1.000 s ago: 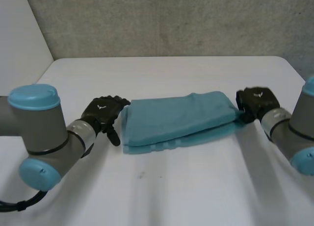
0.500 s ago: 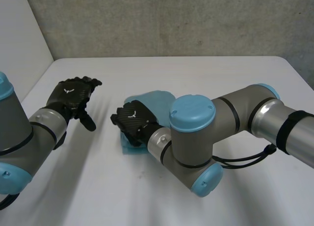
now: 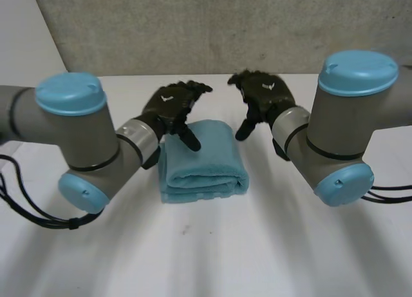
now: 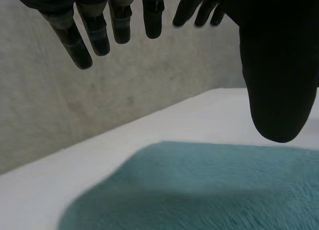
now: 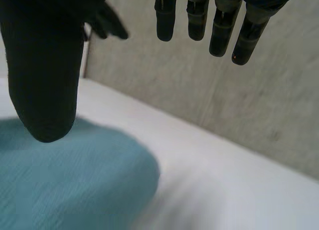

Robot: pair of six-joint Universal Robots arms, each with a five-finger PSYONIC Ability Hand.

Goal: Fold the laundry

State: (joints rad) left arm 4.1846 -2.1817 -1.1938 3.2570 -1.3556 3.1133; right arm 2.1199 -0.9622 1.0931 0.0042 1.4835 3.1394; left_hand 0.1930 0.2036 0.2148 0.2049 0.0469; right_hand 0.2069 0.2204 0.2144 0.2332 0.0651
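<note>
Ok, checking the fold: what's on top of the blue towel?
Nothing lies on the towel; the left hand and right hand hover open above it. Its inner layers show along the near edge.

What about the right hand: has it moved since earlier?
Yes. From the right side of the white table, the right hand came to its middle, hovering open beside the folded blue towel.

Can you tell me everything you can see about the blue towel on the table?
The towel is teal-blue and looks soft and fuzzy, like terry cloth. It is folded into a thick, roughly square bundle, with stacked layers showing along its near edge and a rounded fold on the right side. It lies flat on the white table. The left hand hangs open over its far left corner and the right hand is open just past its far right corner; neither holds it.
</note>
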